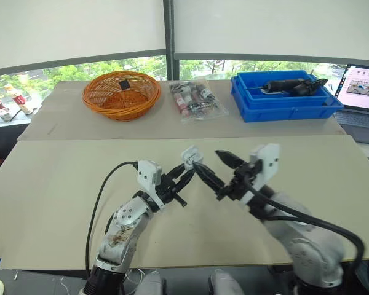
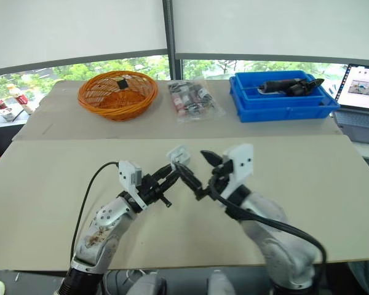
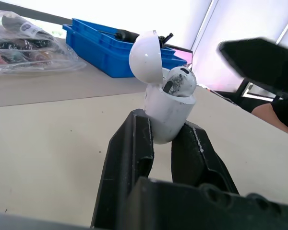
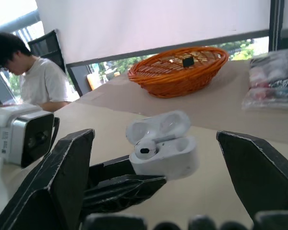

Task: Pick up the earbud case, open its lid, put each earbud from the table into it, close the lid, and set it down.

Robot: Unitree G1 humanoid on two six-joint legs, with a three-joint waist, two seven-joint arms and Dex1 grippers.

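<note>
Left pincer: the left gripper [image 1: 186, 176] is clamped on the lower body of the earbud case [image 1: 191, 155], which is held above the table [image 1: 61, 178], near its front middle.
Right pincer: the right gripper [image 1: 206, 159] is spread wide apart, and nothing is held between its fingers [image 4: 62, 182].
Lid: the lid [image 3: 145, 52] is hinged back, so the case is held open.
Contents: one earbud [image 3: 179, 81] is seated in the case.
Key relation: the case lies straight ahead of the right gripper, just beyond its fingertips. Its mouth is turned up and toward that gripper, and its long side runs across the line of the fingers.
Nearer arm: the right arm is free. Its lower fingertip is just beside the case, but contact cannot be told.
Seen from the right wrist: the second socket [image 4: 180, 143] appears empty, and a person [image 4: 33, 81] is seated beyond the table.
Seen from the left wrist: the grip low on the case body is shown plainly.
Step judged: one earbud is taken to be left to remove before the lid is closed.
</note>
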